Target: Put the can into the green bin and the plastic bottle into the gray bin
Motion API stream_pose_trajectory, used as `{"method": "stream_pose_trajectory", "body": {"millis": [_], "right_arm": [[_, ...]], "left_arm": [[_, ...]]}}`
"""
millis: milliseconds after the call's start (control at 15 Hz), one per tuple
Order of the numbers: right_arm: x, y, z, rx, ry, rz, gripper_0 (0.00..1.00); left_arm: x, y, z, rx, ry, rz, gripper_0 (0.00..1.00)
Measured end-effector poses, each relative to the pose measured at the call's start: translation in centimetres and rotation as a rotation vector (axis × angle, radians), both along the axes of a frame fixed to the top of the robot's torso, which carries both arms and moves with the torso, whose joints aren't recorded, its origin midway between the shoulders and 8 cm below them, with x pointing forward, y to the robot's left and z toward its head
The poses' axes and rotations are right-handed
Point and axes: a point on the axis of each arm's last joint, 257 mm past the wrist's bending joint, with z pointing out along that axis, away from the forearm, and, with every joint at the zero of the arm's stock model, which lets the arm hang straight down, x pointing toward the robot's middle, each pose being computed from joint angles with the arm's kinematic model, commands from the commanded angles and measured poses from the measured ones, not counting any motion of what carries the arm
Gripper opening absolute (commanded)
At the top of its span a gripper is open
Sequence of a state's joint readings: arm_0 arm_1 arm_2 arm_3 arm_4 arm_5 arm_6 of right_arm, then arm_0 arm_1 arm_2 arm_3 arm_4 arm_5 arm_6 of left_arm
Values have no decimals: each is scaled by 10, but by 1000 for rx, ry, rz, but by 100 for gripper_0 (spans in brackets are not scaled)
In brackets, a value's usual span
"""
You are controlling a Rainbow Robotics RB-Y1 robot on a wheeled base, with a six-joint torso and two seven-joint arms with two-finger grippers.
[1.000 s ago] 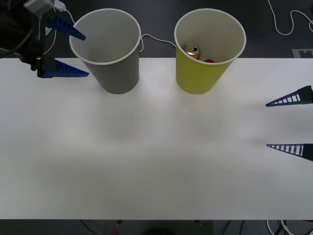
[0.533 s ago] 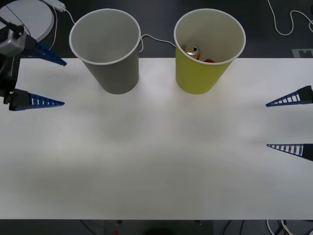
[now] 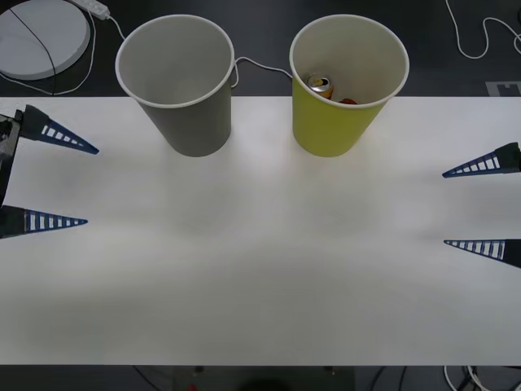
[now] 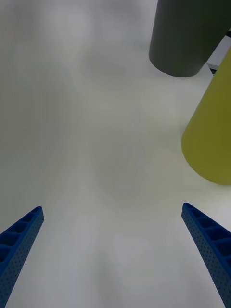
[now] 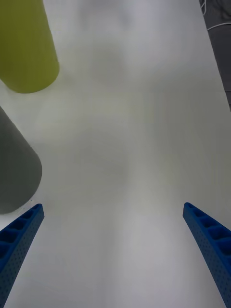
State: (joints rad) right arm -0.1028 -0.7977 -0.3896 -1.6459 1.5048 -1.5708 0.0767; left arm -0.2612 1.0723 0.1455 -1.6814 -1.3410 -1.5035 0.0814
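Can (image 3: 348, 101) sits inside the green bin (image 3: 335, 122), just a red sliver showing at the near wall, next to a gold can (image 3: 321, 85) with its silver top up. Green bin stands upright at the far edge of the tabletop (image 3: 260, 269), right of centre. Gray bin (image 3: 189, 114) upright just beside it on the left, not touching; what lies at its bottom can't be made out. Bottle: can't see it.

Left end effector (image 3: 81, 186) over the tabletop's left edge, fingers spread wide, holding nothing, well clear of the gray bin. Right end effector (image 3: 444, 208) over the right edge, also spread wide and empty, well apart from the green bin.

Left wrist view: green bin (image 5: 26, 48) and gray bin (image 5: 14, 173) ahead, bare tabletop between the fingers (image 5: 19, 240). Right wrist view: gray bin (image 4: 185, 36) and green bin (image 4: 211, 134) ahead.

White round disc (image 3: 41, 37) and cables on the floor behind the tabletop.
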Motion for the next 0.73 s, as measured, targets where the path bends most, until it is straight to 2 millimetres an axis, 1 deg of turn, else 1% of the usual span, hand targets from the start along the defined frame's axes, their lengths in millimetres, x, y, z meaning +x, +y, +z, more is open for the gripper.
{"method": "stream_pose_trajectory", "body": {"millis": [133,333,733], "right_arm": [[0,0,0,0,0,0,100],[0,0,0,0,0,0,100],[0,0,0,0,0,0,100]], "left_arm": [[-8,3,-11,-2,0,-20,100],[-13,5,-21,-9,4,-23,100],[-14,8,-26,-2,2,-23,100]]}}
